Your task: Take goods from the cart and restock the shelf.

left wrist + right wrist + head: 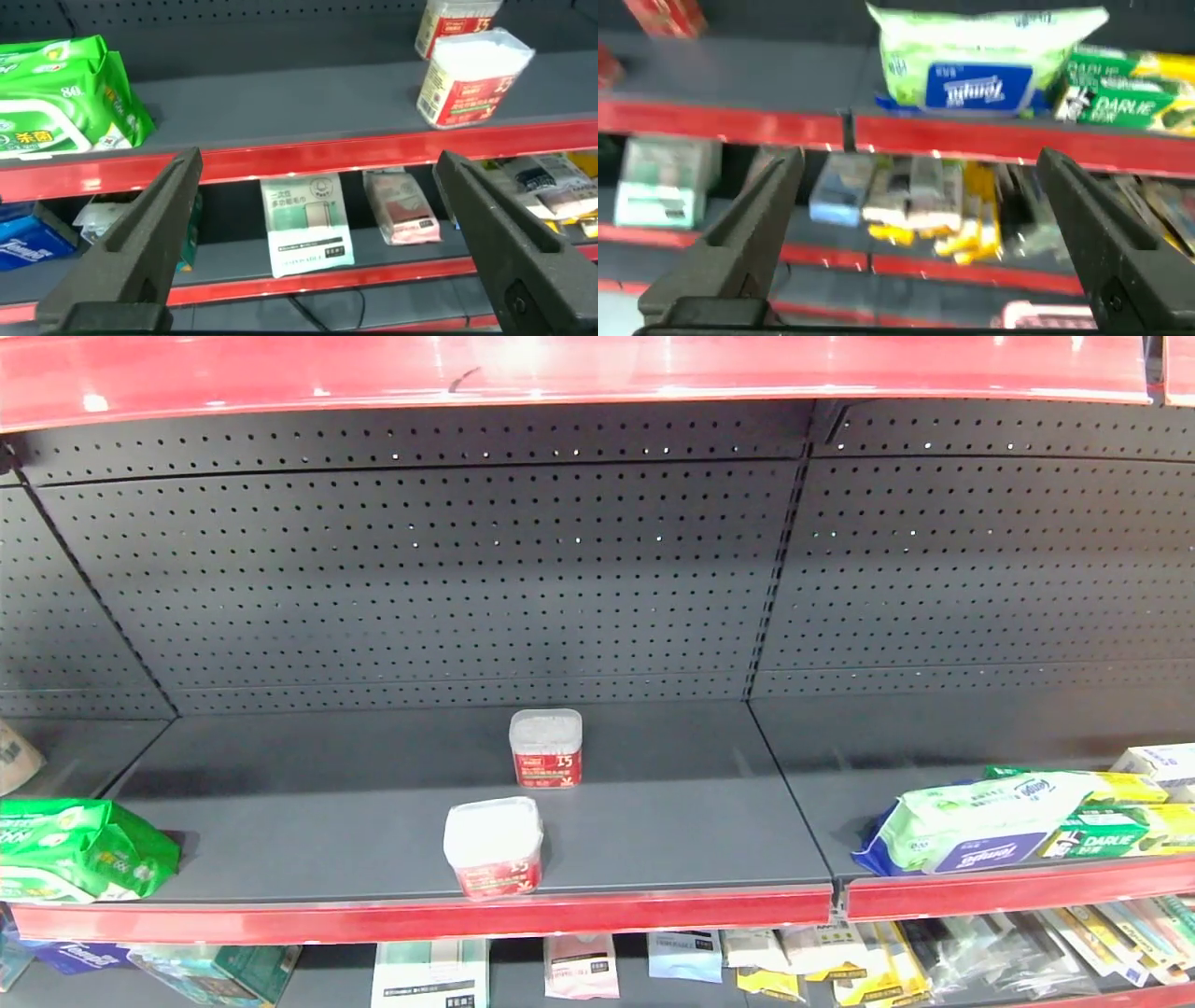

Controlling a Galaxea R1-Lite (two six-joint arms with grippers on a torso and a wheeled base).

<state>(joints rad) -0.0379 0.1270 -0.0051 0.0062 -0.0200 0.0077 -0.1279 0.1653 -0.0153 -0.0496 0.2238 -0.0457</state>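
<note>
Both pincers are hanging open and empty before the shelf (327, 803), the left pincer (327, 233) facing the two cotton-swab tubs (472, 79) and the right pincer (920, 233) facing the wipes pack (990, 56), so I am judging the next item from the cart is wanting a grip by its sides and an upright set-down beside them. The front tub (493, 847) is standing just behind the red lip (420, 915), the rear tub (545, 749) sitting farther back, both resting lid-up with long axes vertical and red labels facing the aisle.
</note>
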